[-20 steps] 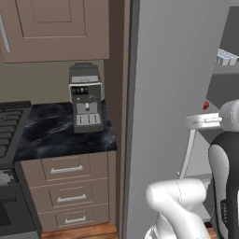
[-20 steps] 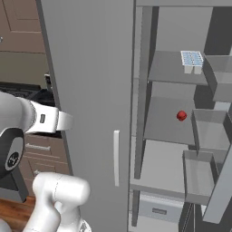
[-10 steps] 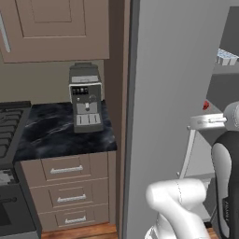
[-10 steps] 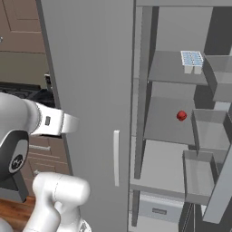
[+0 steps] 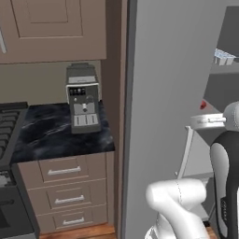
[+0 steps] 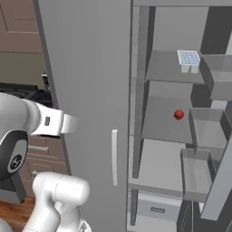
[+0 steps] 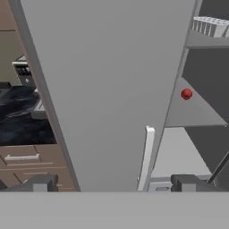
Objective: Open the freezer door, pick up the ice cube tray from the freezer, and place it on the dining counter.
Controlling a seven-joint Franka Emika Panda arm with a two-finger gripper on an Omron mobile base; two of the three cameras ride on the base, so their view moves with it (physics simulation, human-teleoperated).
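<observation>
In the hand view, a coffee machine (image 7: pixel 23 74) sits at nine o'clock on the narrow black marble worktop (image 7: pixel 20 129), above brown drawers (image 7: pixel 27 159). Right of it a plain grey fridge door (image 7: pixel 107 89) stands shut across the middle, its slim pale handle (image 7: pixel 145 156) at five o'clock. The gripper (image 7: pixel 114 182) hangs back from this door with its two dark fingertips (image 7: pixel 40 182) spread wide and nothing between them. Right again the freezer compartment lies open: a small red object (image 7: pixel 186 94) rests on a middle shelf at three o'clock, and the ice cube tray (image 7: pixel 210 26) sits on the upper shelf at one o'clock. In the right base view the tray (image 6: pixel 188 58) lies flat near that shelf's right end, just beside the grey shelf bins (image 6: pixel 206 131) of the freezer door (image 6: pixel 222 181), which stands swung open at four o'clock. The red object (image 6: pixel 179 114) sits one shelf below the tray.
</observation>
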